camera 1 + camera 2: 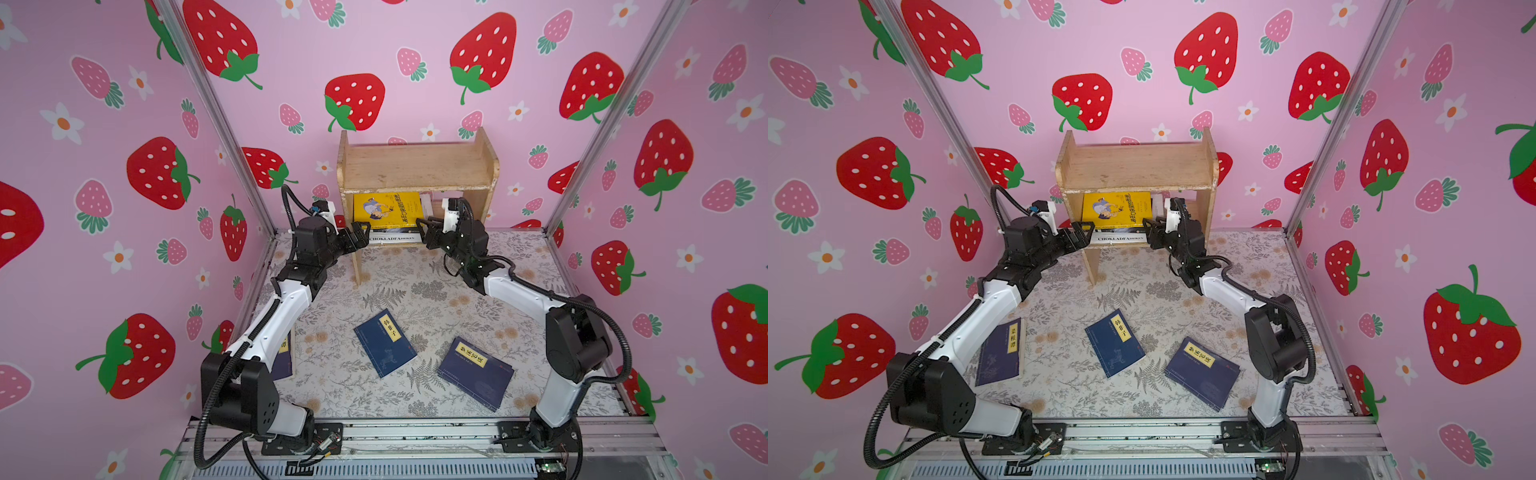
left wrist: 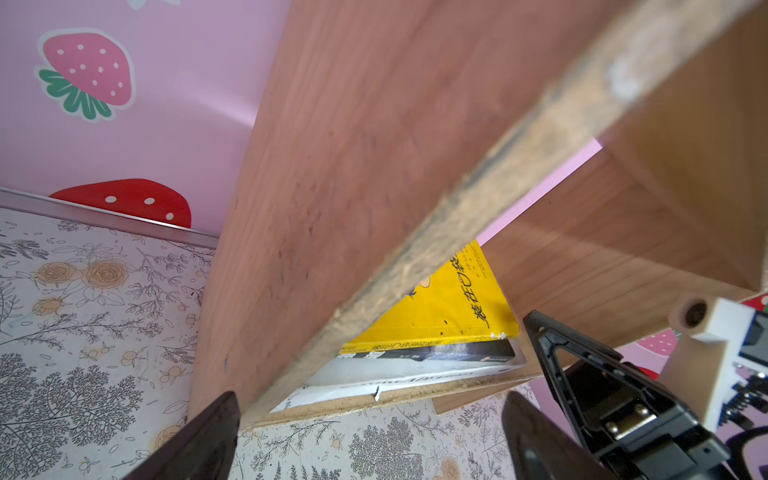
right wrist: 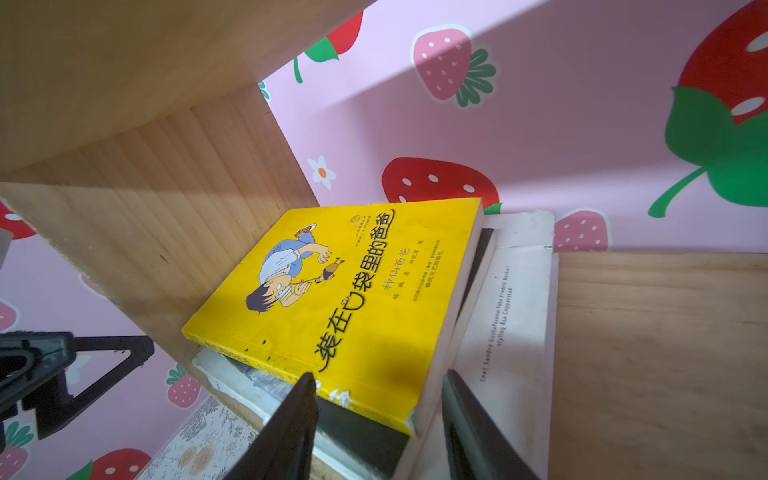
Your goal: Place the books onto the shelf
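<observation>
The wooden shelf [image 1: 417,166] [image 1: 1138,166] stands against the back wall. On its lower tier a yellow cartoon book [image 1: 386,210] [image 3: 353,291] lies on a dark book [image 3: 357,432], which lies on the white "Chokladfabriken" book [image 1: 390,237] [image 3: 511,299]. My right gripper [image 1: 426,228] [image 3: 379,376] is open, its fingers astride the yellow book's near corner. My left gripper [image 1: 359,235] [image 2: 372,411] is open and empty at the shelf's left front edge. Three navy books lie flat on the mat [image 1: 384,343] [image 1: 476,372] [image 1: 1000,353].
The shelf's upper tier [image 1: 1133,164] holds nothing. Its left side panel [image 2: 353,187] fills the left wrist view, close to the left gripper. Pink strawberry walls [image 1: 124,166] close in both sides and the back. The left navy book lies partly under the left arm [image 1: 270,324].
</observation>
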### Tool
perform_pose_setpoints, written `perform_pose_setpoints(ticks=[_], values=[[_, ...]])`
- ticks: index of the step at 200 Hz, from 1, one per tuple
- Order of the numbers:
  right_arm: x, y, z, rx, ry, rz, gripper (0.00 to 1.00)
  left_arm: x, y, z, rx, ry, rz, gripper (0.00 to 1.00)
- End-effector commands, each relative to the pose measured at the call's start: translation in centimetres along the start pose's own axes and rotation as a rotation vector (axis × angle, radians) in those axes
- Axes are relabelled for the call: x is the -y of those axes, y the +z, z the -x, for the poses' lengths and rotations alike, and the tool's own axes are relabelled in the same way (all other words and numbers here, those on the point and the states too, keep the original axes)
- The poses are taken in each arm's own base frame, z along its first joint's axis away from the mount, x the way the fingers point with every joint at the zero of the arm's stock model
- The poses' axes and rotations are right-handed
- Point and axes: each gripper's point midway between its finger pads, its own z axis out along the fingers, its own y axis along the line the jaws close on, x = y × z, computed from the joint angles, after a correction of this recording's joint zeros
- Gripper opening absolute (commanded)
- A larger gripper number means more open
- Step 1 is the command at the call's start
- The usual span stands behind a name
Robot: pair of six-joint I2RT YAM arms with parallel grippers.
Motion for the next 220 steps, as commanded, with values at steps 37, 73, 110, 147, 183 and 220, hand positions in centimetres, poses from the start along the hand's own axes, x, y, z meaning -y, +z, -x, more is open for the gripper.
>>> perform_pose_setpoints(ticks=[37, 73, 110, 147, 183, 220], values=[[-1.0, 0.7, 4.0, 0.084, 0.039, 0.021, 0.51, 1.0, 0.4, 1.7, 0.040, 0.000, -0.045, 1.00], [-0.6, 1.5, 3.2, 0.025, 0.097, -0.002, 0.50, 1.3, 0.7, 1.8, 0.036, 0.001, -0.061, 0.99], [0.0, 1.8, 2.1, 0.000, 0.176, -0.020, 0.48, 1.5, 1.0, 1.8, 0.037, -0.004, -0.078, 0.99], [-0.6, 2.4, 1.2, -0.015, 0.214, 0.025, 0.45, 1.6, 1.2, 1.7, 0.033, -0.009, -0.090, 0.99], [-1.3, 2.7, 1.0, -0.020, 0.237, 0.076, 0.44, 1.7, 1.3, 1.8, 0.035, -0.010, -0.096, 0.99], [-2.1, 2.2, 1.4, -0.007, 0.223, 0.111, 0.38, 1.6, 1.5, 1.7, 0.031, -0.017, -0.102, 1.00]])
